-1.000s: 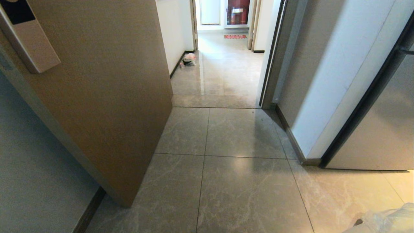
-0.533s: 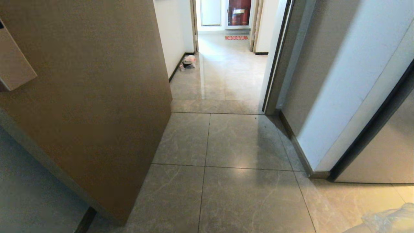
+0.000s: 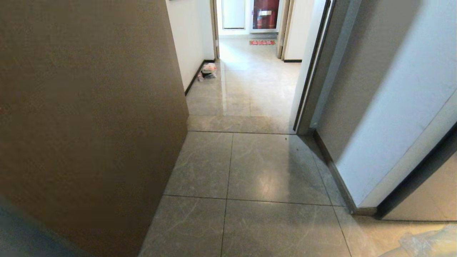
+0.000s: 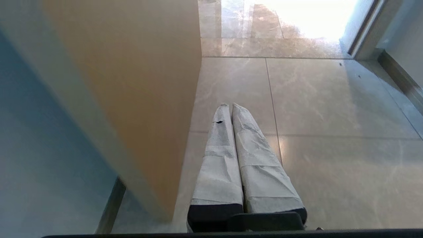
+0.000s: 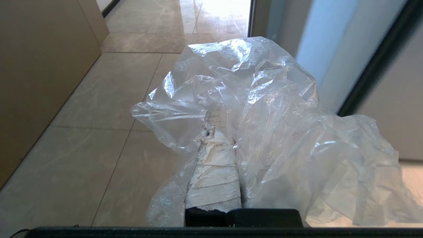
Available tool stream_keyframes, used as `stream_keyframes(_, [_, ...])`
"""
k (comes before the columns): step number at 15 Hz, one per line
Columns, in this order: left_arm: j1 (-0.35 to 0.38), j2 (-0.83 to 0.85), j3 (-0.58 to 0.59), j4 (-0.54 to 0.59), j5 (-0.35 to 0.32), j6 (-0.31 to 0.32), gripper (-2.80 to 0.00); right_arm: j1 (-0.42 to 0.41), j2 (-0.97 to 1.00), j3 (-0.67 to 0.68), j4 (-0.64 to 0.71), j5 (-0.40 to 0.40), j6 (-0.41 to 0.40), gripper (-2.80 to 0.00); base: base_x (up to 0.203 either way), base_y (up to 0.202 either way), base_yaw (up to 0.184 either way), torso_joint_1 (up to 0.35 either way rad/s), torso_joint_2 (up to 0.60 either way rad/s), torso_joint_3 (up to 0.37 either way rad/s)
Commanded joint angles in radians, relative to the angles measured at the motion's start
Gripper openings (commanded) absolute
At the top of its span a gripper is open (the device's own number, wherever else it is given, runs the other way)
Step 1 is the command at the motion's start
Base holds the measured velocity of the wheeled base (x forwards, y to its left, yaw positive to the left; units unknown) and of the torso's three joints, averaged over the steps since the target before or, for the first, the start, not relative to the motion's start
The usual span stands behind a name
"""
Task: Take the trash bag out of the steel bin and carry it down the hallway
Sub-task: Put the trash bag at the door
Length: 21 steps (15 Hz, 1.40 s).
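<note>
The trash bag (image 5: 264,109), clear crinkled plastic, bunches over and around my right gripper (image 5: 228,127), which is shut on it. One tape-wrapped finger (image 5: 214,165) shows; the other lies under the plastic. A corner of the bag (image 3: 428,242) shows at the bottom right of the head view. My left gripper (image 4: 230,106) hangs above the floor tiles beside the brown door, shut and empty. The hallway (image 3: 250,82), with glossy beige tiles, runs ahead through the doorway. The steel bin is out of view.
An open brown door (image 3: 89,125) stands close on the left. A dark door frame (image 3: 310,89) and a white wall (image 3: 385,107) close in on the right. A small pink-white bag (image 3: 209,70) lies by the hallway's left skirting. A red mat (image 3: 262,42) lies far down.
The whole view has shifted: the camera has moved forward toward the doorway. The door's lock plate has slid out of view at the left. The bag stays in my right gripper.
</note>
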State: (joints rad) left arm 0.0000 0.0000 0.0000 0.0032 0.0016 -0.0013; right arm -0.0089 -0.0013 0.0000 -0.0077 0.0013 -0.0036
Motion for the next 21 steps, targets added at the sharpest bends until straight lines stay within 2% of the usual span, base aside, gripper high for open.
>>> stream_keyframes(1, [0.0, 0.0, 0.0, 0.0, 0.0, 0.0, -2.8, 0.0, 0.0, 0.002, -0.001, 0.0, 0.001, -2.8, 0.188, 0.0, 0.004, 0.002, 0.0, 0.007])
stream_keyframes(21, [0.0, 0.0, 0.0, 0.0, 0.0, 0.0, -2.8, 0.0, 0.0, 0.002, 0.0, 0.0, -0.001, -2.8, 0.191, 0.0, 0.001, 0.002, 0.0, 0.002])
